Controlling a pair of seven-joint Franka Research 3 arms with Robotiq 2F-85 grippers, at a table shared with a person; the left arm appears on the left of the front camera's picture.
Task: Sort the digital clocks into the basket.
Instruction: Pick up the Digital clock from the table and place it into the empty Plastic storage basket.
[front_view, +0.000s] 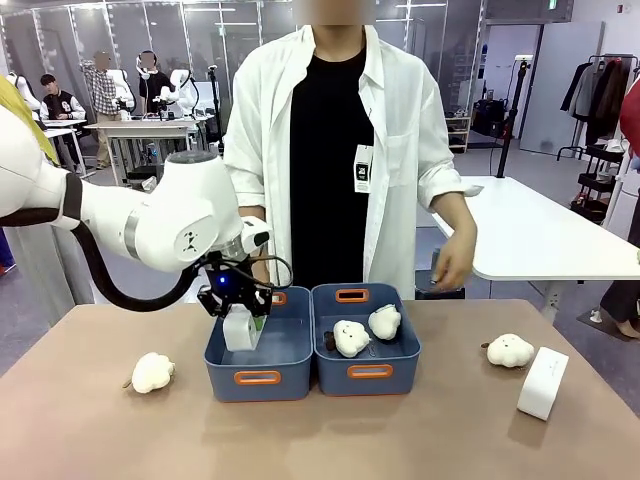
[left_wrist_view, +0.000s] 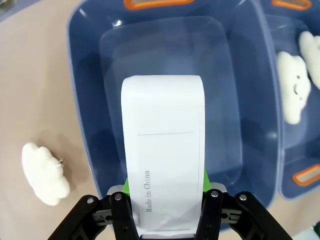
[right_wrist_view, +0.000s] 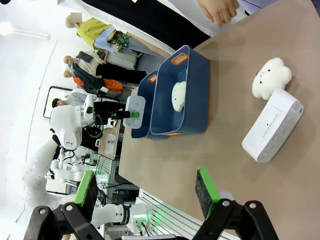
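L gripper (left_wrist_view: 165, 186) clamps clock (left_wrist_view: 163, 145) upright over left basket (left_wrist_view: 82, 100): lower w/o clipping walls, release near floor. R gripper (right_wrist_view: 147, 192) wide, empty; 2nd clock (right_wrist_view: 272, 126) lies right.

The left gripper (front_view: 243, 325), clamped on a digital clock (front_view: 242, 335), blocks the left half of the left basket (front_view: 225, 385); its right half lies open. Two plush toys (front_view: 351, 338) crowd the right basket (front_view: 400, 378). Near the tabletop's (front_view: 330, 440) right edge, another plush toy (front_view: 510, 350) and a second clock (front_view: 543, 382) sit close together. The front strip is free.
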